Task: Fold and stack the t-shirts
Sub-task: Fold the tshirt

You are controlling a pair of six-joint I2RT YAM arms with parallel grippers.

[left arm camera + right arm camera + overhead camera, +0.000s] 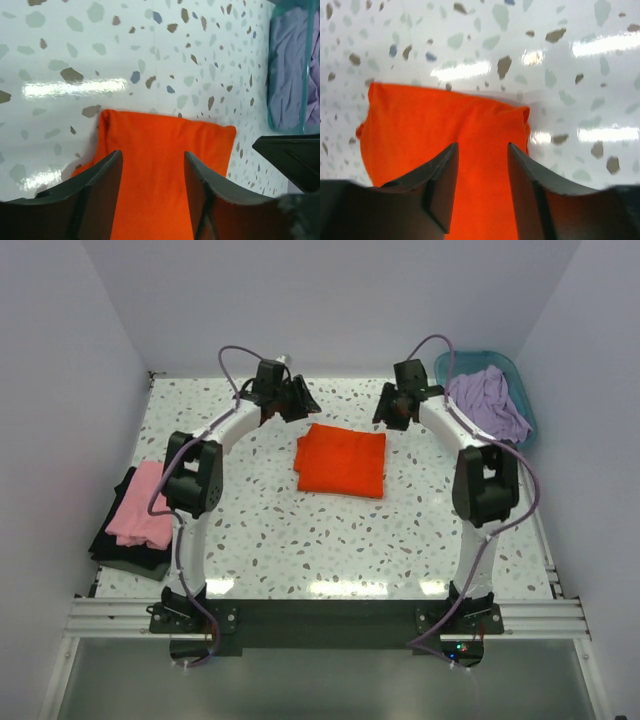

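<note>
The orange t-shirt (341, 459) lies folded into a flat rectangle at the middle of the table; it also shows in the left wrist view (160, 165) and the right wrist view (440, 130). My left gripper (297, 403) hovers open and empty just beyond its far left corner, jaws apart (152, 167). My right gripper (394, 412) hovers open and empty beyond its far right corner (482, 157). A folded pink t-shirt (143, 504) lies on a black t-shirt (118, 545) at the left edge. The lavender t-shirt (487, 403) is crumpled in the basket.
A teal plastic basket (526, 400) stands at the far right corner, also in the left wrist view (272, 90). White walls close in the speckled table (300, 540) on three sides. An aluminium rail with both arm bases runs along the near edge.
</note>
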